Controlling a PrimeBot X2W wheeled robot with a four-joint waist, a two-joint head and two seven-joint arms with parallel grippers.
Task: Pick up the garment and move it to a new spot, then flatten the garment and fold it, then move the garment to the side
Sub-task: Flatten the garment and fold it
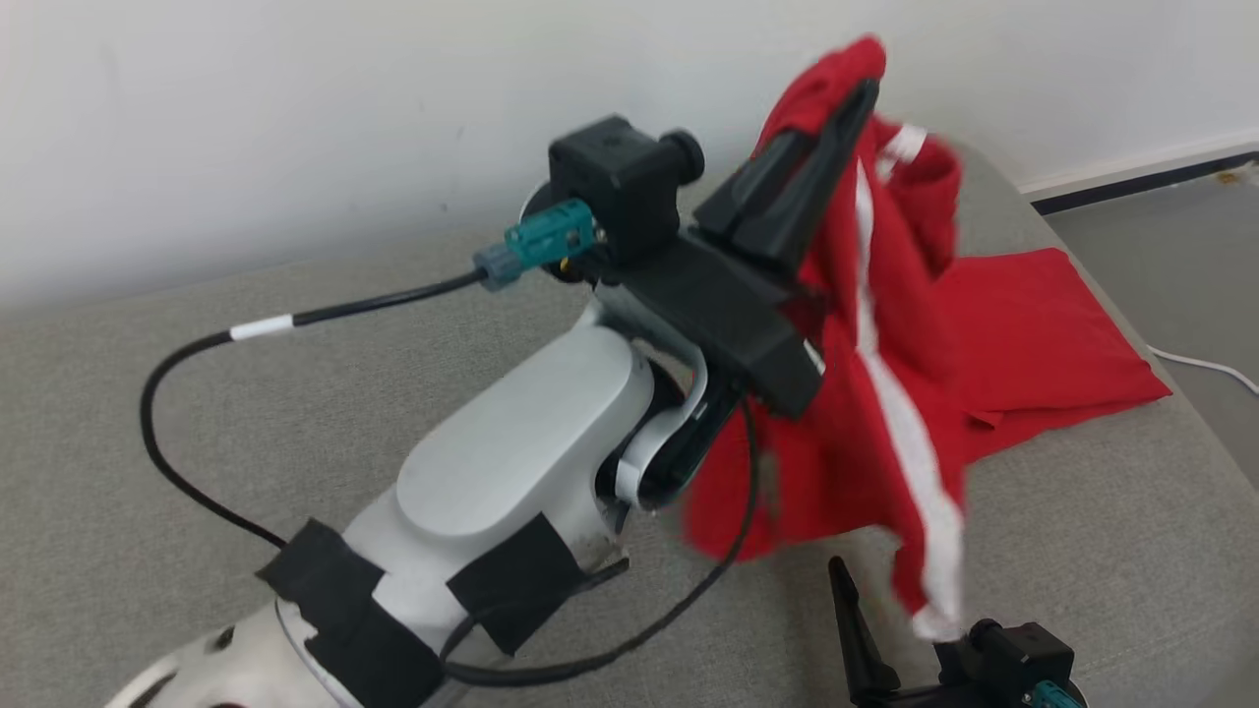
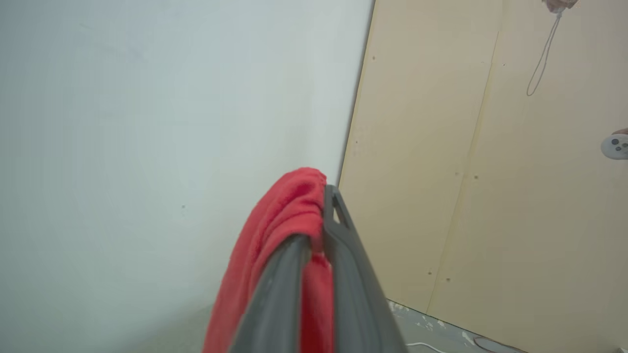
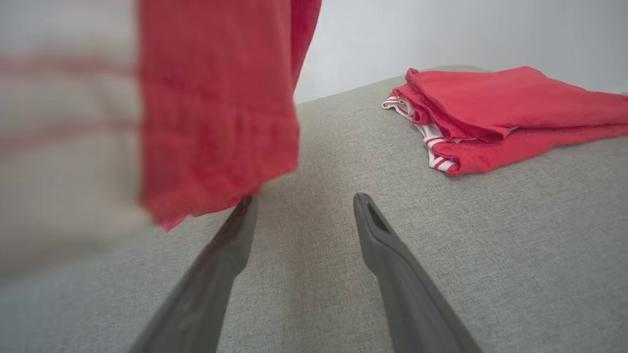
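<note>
The left claw (image 1: 858, 98) is raised high and clamped on a bunched top edge of the red garment (image 1: 885, 324); in the left wrist view cloth is pinched between its two fingers and spills over the tips. From that grip the garment hangs with its long axis running almost straight down, a white stripe (image 1: 910, 433) following its length, and its lower hem looks clear of the grey padded surface (image 1: 295, 393), though blur makes this hard to judge. A second red piece, the folded pile (image 3: 490, 113), lies well apart on the far right of the surface. The right claw (image 3: 305, 200) sits low and near, its fingers spread apart and holding nothing, pointing along the surface. The relation that matters is this: the free hem hangs just above and to the left of the right claw's fingertips, so close that the cloth overlaps the left finger's tip in the right wrist view. The garment seems to be in the carrying stage, lifted but not yet laid out. The right arm is plainly the nearer one to that loose lower edge, so catching it there would likely let both claws spread the piece flat.
</note>
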